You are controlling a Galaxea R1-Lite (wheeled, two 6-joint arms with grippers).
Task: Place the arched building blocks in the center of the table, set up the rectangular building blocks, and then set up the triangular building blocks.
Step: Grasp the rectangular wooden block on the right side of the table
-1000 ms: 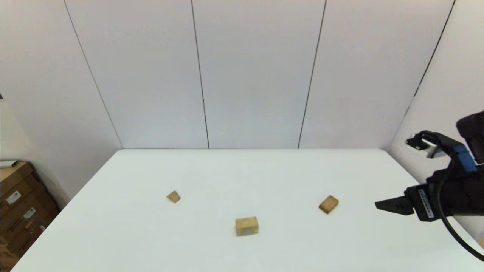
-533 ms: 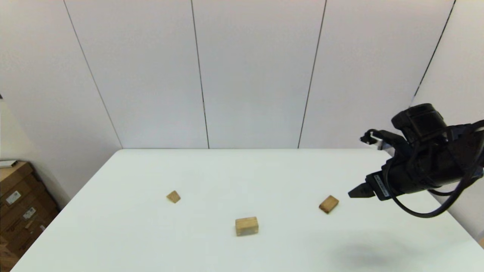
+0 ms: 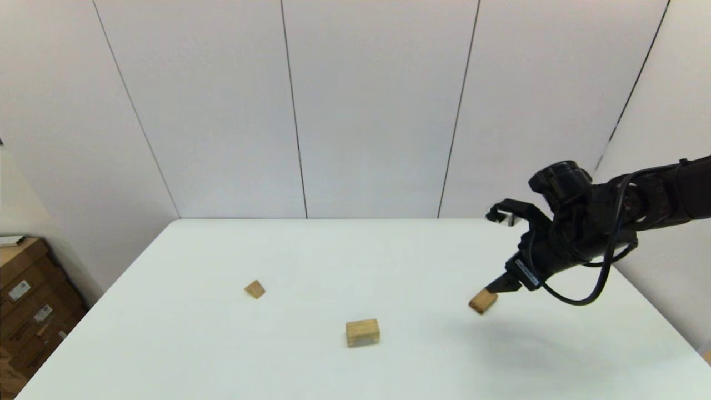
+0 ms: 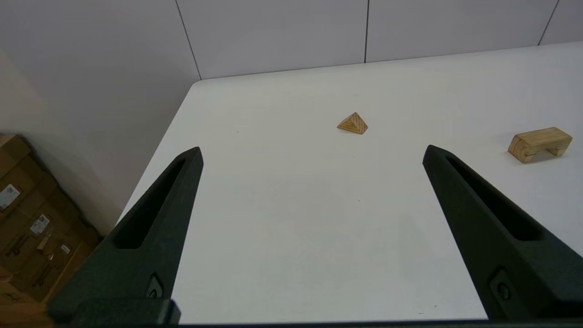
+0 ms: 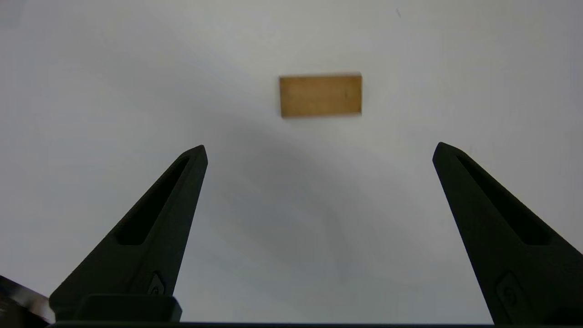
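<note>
White tabletop [image 3: 344,255] with rounded corners, pale panelled walls behind, cardboard boxes [image 3: 28,311] on the floor off its left edge. Right claw [image 5: 319,150] hovers spread wide and empty over the flat-lying rectangular block [image 5: 320,95] right of centre; arched block [image 3: 362,332] sits near centre, triangular block [image 3: 255,289] to the left. Judgement: descend straddling the slab's narrow width, close squarely, then tip it upright; left claw [image 4: 312,152] parked, open, empty.
</note>
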